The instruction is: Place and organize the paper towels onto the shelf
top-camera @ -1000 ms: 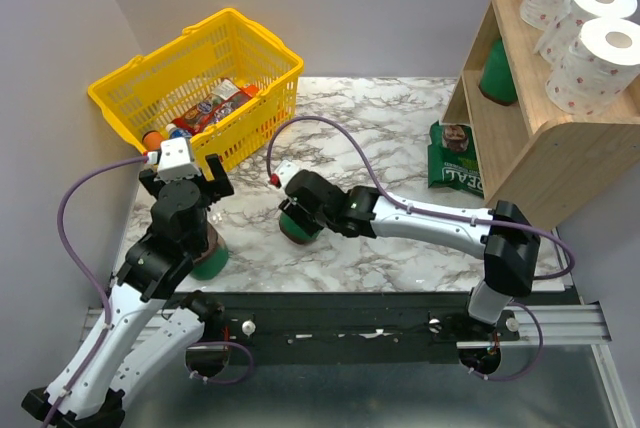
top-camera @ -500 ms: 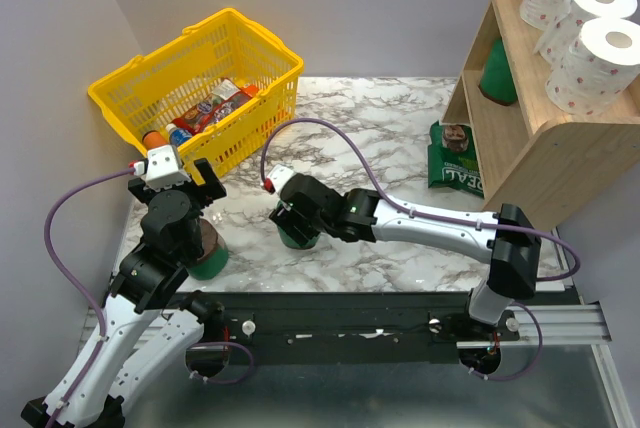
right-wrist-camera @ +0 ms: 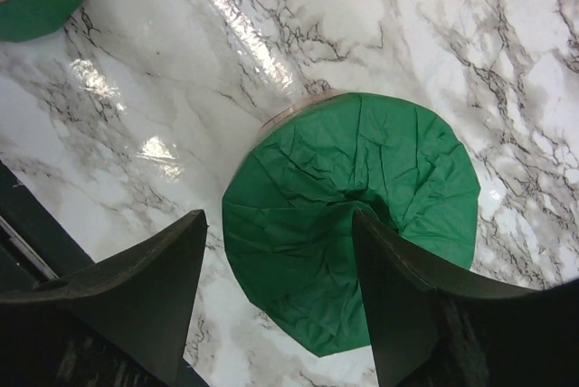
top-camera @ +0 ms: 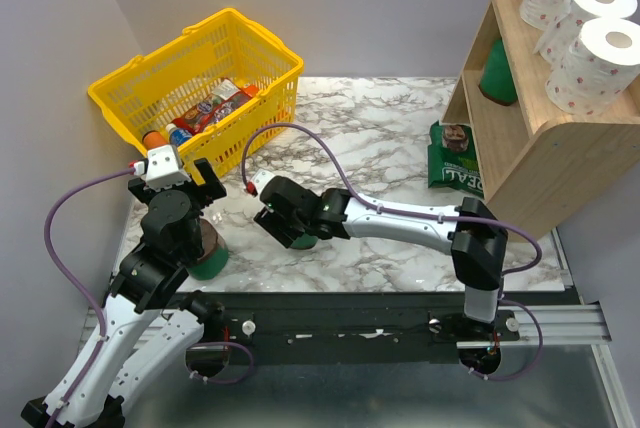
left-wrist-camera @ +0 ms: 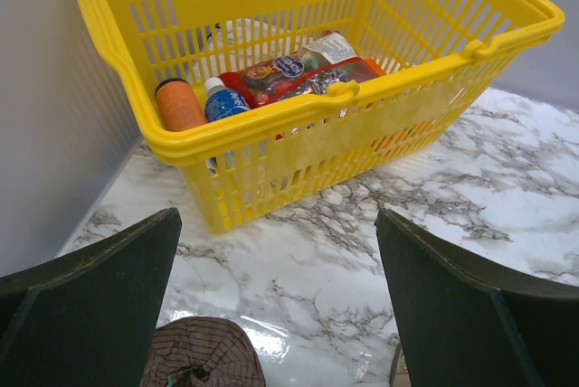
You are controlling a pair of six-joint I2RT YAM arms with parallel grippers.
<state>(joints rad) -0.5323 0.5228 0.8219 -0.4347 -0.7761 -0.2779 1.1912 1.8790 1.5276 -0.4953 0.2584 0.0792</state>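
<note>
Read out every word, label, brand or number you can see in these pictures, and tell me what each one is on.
"REAL": white letters on the green packet beside the shelf; partly hidden, so this reading is uncertain.
Blue oval logo on the red packet in the yellow basket: too small to read.
Blue label on the small bottle: too blurred to read.
White paper towel rolls and green roll: no text visible.

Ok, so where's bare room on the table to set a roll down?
Bare marble lies between the yellow basket and the shelf, beyond the right arm. Near-left is crowded: one green roll beside the left arm, another green roll under the right fingers.
</note>
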